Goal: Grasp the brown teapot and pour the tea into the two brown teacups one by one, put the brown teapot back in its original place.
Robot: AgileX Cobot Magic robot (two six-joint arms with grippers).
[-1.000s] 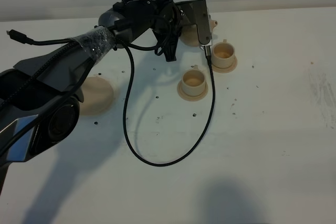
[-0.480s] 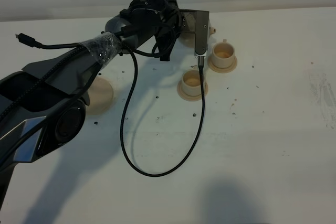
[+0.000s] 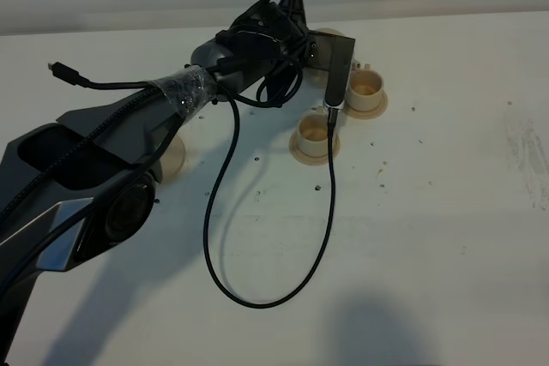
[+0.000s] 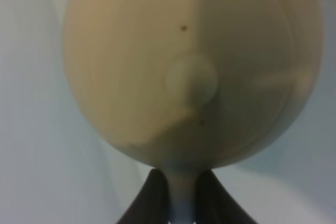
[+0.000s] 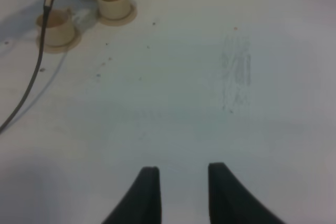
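Tan clay pieces on a white table. Farthest left, the wide flat saucer, partly hidden under the dark left arm. Well apart from it, toward the far edge near the middle, the brown teapot. Almost wholly masked in the high view by the grey wrist-camera bracket. From the left wrist, a round body with a knobbed lid, filling the view.

Left gripper pinched tight on the teapot's handle, with a dark finger on either side of the pale loop. Impossible to tell whether the pot is resting on the table or lifted clear of it.

Black cable trailing from the bracket in a long loop across the tabletop, passing in front of the right rim of the nearer teacup. That cup upright on its small saucer. Right of it and farther back, the farther teacup, also upright on a saucer, just beside the teapot.

Farther right, faint grey scuff marks on the table. Right gripper with fingers spread apart, clasping nothing, above bare tabletop, well apart from the crockery.
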